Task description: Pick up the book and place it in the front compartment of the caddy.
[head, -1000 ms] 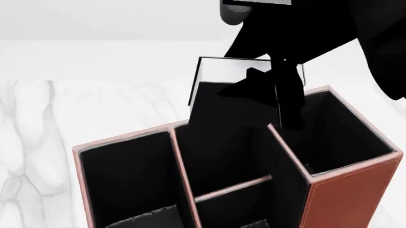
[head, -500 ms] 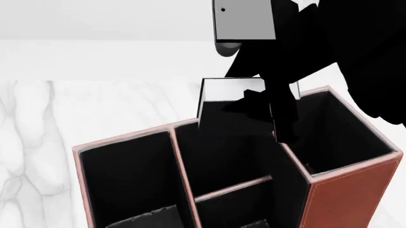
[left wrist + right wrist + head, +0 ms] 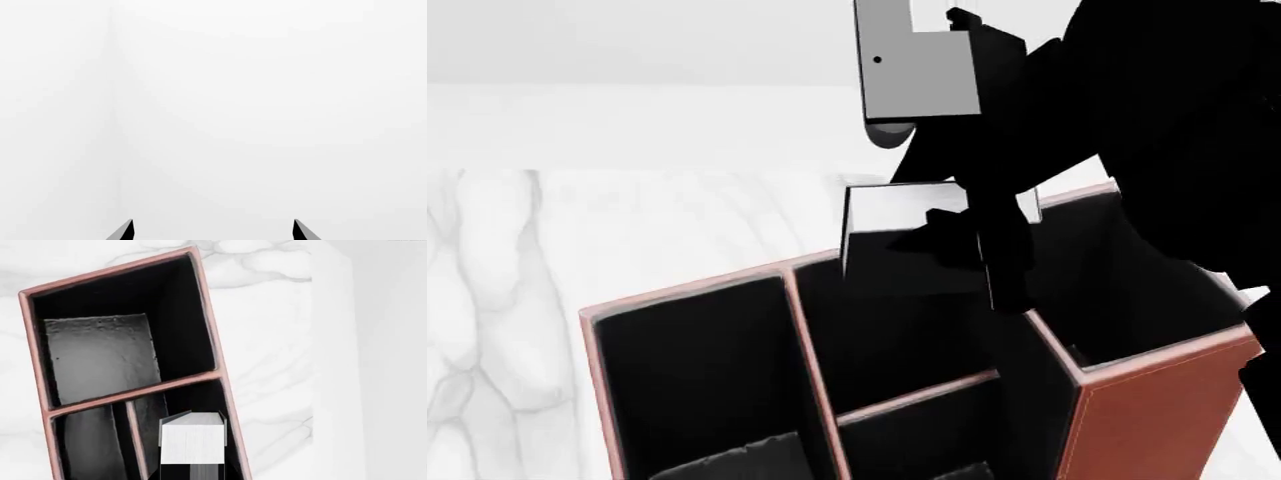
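- One stiff hardback is what the right end effector (image 3: 994, 255) has to manage: the book (image 3: 894, 215) looks rigid, with plain matte covers that I'd judge give fair grip, and thick enough to carry some weight.
- Best hold, to my eye, is across the two flat covers near the top edge, where nothing can crease; the white page block (image 3: 193, 444) is the part to keep off.
- Right end effector is clamped on the book from above, its dark fingers running down the near cover in the head view.
- Book hangs upright directly beneath that end effector, its lower part already down between the walls of the caddy (image 3: 1154, 420).
- From the right wrist view, it sits in a narrow cell tight against the caddy's outer wall (image 3: 230, 410), beside a thin bar (image 3: 135, 440); I can't tell if that's the front compartment.
- Left end effector (image 3: 212, 231) is spread apart, holding nothing, facing blank white.
- Marble tabletop (image 3: 627, 230) carries the caddy.
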You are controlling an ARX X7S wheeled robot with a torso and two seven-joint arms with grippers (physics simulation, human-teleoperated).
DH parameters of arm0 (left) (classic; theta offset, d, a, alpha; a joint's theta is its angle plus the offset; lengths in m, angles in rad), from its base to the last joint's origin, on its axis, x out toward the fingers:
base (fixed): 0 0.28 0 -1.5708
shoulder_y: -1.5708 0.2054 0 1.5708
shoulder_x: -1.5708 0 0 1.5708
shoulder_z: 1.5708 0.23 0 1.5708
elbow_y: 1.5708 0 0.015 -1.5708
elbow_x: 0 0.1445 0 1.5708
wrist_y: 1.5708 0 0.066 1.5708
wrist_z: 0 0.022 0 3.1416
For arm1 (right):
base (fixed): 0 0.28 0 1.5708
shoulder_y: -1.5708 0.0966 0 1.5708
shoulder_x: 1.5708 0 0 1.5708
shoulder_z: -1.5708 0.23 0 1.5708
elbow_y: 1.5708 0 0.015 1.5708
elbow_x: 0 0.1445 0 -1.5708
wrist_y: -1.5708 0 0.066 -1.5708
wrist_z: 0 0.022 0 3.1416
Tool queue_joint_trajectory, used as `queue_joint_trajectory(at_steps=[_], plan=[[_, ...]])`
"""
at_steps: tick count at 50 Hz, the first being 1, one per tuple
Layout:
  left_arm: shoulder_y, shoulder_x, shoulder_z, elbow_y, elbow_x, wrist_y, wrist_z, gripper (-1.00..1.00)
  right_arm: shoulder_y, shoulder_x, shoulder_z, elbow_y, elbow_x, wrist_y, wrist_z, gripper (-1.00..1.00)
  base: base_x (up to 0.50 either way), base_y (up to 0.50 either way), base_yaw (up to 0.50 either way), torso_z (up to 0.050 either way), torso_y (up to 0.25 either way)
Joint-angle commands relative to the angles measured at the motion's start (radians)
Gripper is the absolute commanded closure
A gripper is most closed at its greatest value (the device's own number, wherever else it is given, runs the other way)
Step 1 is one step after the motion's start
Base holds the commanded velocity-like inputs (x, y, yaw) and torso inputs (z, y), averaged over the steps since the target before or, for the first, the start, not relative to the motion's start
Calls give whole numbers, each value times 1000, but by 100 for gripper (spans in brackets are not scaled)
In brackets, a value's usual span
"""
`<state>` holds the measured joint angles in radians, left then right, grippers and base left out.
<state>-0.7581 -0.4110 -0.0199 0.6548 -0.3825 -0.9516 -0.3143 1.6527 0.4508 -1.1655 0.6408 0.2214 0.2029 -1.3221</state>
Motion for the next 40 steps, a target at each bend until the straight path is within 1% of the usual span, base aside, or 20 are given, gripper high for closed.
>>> queue_joint_trajectory(at_steps=[1, 24, 40], plan=[[5, 14, -21, 5, -1, -8, 20, -100, 2, -46, 22, 56, -28, -69, 9, 100, 0, 0, 0, 0, 0], [-6, 9, -16, -2, -7, -6, 16, -100, -9, -95, 2, 165, -39, -131, 4, 100, 0, 0, 0, 0, 1], [0, 7, -17, -2, -12, -1, 12, -100, -23, -151, -13, 291, -54, -208, 10, 100, 0, 0, 0, 0, 1]])
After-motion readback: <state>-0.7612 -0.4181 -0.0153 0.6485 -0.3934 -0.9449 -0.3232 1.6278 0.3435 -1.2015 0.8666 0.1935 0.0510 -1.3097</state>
